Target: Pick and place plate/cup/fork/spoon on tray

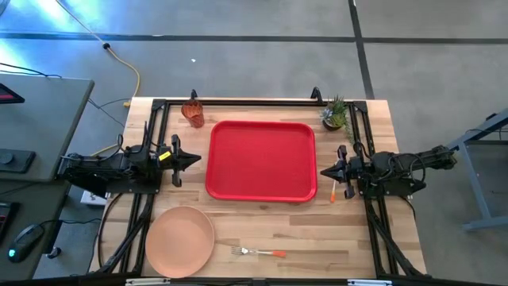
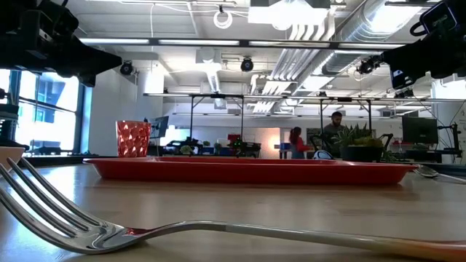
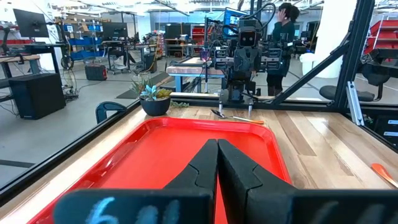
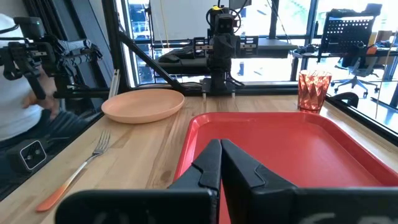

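Empty tray (image 1: 260, 160) lay central for access; both end effectors, left (image 1: 195, 160) and right (image 1: 325, 171), flanked it closed, holding nothing.

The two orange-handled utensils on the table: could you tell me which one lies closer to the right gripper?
The spoon. It lies just beside the tray's right edge, right by the right gripper, while the fork lies apart near the front edge, beside the plate.
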### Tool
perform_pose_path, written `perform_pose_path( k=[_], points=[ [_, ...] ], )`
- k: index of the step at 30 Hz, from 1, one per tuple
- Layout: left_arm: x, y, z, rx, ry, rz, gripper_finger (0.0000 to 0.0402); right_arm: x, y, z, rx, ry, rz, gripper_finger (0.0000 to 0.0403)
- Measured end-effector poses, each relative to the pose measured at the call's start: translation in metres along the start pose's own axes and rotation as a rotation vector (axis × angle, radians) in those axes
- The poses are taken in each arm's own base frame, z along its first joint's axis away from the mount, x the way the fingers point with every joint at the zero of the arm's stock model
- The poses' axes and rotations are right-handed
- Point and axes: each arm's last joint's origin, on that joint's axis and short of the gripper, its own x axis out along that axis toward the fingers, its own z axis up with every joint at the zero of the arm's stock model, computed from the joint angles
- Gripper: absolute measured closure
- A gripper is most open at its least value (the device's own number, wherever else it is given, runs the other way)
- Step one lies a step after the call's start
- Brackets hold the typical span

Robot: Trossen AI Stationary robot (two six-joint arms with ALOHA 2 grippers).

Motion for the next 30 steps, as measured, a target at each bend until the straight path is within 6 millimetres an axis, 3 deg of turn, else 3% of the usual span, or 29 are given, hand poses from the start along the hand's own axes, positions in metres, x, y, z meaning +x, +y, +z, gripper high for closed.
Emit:
perform_pose_path(
  k=[15,22,25,30],
  points=[
    [0.000,0.000,0.003,-0.005,-0.027,0.000,0.0398,0.000,0.000,0.000,-0.010,0.000,-0.001,0.0402],
    [-0.001,0.000,0.011,-0.021,-0.114,0.004,0.0398,0.000,-0.003,0.004,-0.386,-0.022,-0.123,0.0402],
    [-0.001,0.002,0.013,-0.024,-0.134,0.050,0.0398,-0.002,-0.004,0.015,-0.366,-0.124,-0.188,0.0402],
    [-0.001,0.003,0.014,0.052,-0.140,0.089,0.0398,-0.005,-0.005,0.028,-0.164,-0.276,-0.198,0.0402]
  ],
)
